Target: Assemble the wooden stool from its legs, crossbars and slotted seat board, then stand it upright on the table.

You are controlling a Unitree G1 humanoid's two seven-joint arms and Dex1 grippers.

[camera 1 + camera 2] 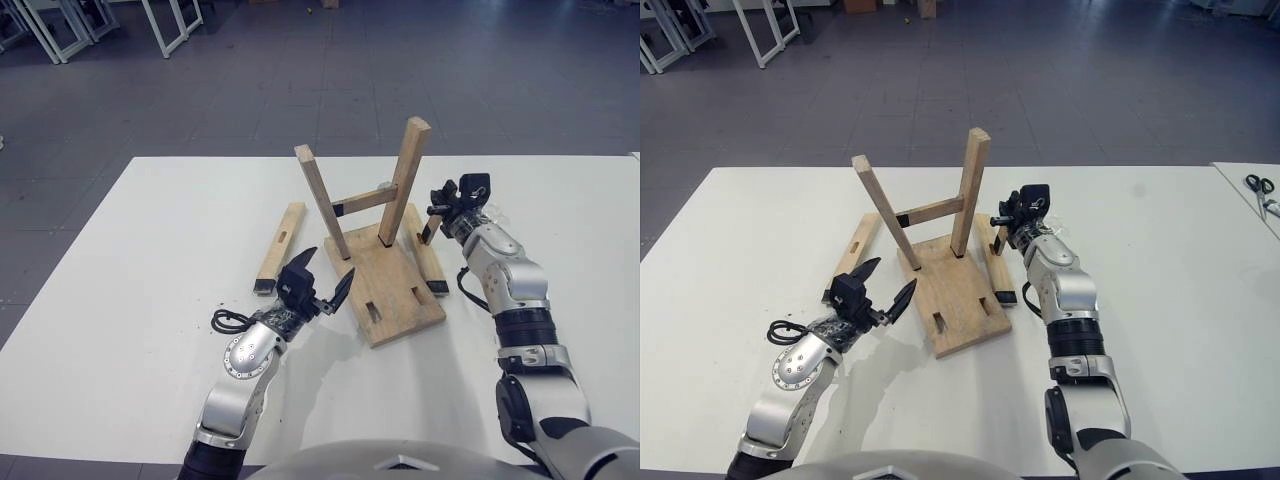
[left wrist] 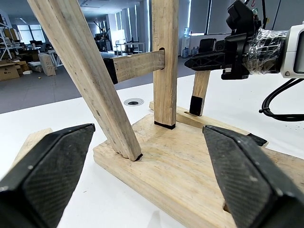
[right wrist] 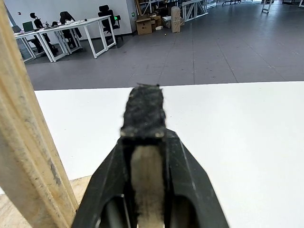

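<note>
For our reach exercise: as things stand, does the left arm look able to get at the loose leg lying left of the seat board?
Probably yes. The left gripper is open and empty; the loose leg lies flat on the table close by, apart from the seat board, nothing between.

No text, number, label or brand can be read on any thing here. A small green lit sign (image 3: 114,18) hangs on the wall of the room, far beyond the right end effector (image 1: 437,211), but it is too small to tell what it says.
</note>
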